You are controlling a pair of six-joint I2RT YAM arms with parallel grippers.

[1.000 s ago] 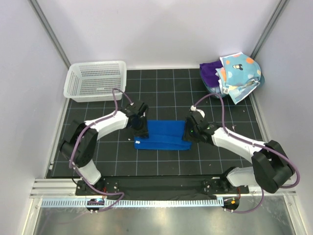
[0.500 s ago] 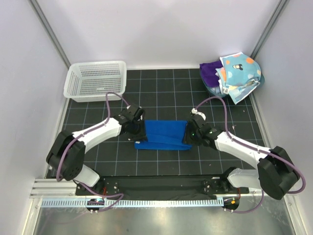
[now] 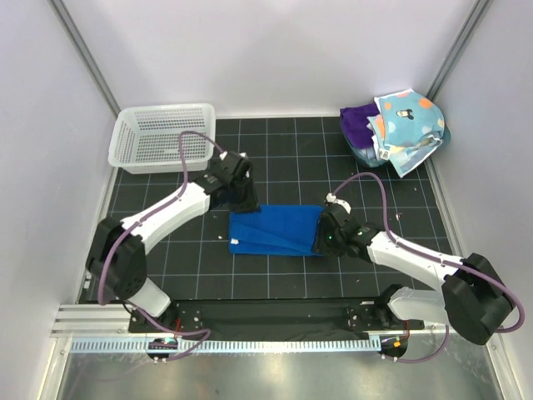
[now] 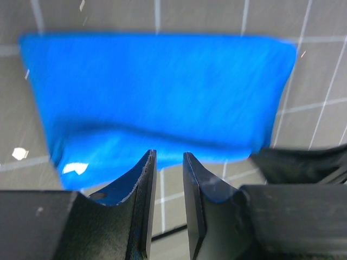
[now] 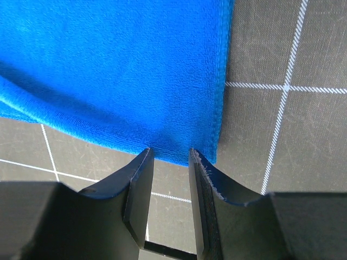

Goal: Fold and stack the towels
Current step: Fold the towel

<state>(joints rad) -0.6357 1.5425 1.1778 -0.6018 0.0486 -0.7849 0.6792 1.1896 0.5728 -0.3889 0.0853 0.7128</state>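
Note:
A royal blue towel (image 3: 275,231) lies folded flat on the black gridded mat. My left gripper (image 3: 243,202) sits at its far left corner, jaws slightly apart and empty. In the left wrist view the towel (image 4: 157,92) spreads out beyond the left gripper (image 4: 169,154). My right gripper (image 3: 324,237) is low at the towel's right edge, open. In the right wrist view the right gripper (image 5: 169,150) has its tips just short of the towel's hem (image 5: 119,70), with nothing between them. A polka-dot towel (image 3: 405,117) and a purple towel (image 3: 358,123) are heaped at the back right.
A white mesh basket (image 3: 162,137) stands at the back left, just beyond the left arm. The heap of towels rests on a teal tub (image 3: 366,155) in the back right corner. White walls enclose the mat on three sides.
My left gripper has moved from the towel's left edge up to its far left corner. My right gripper slid nearer along the right edge. The blue towel now lies flatter.

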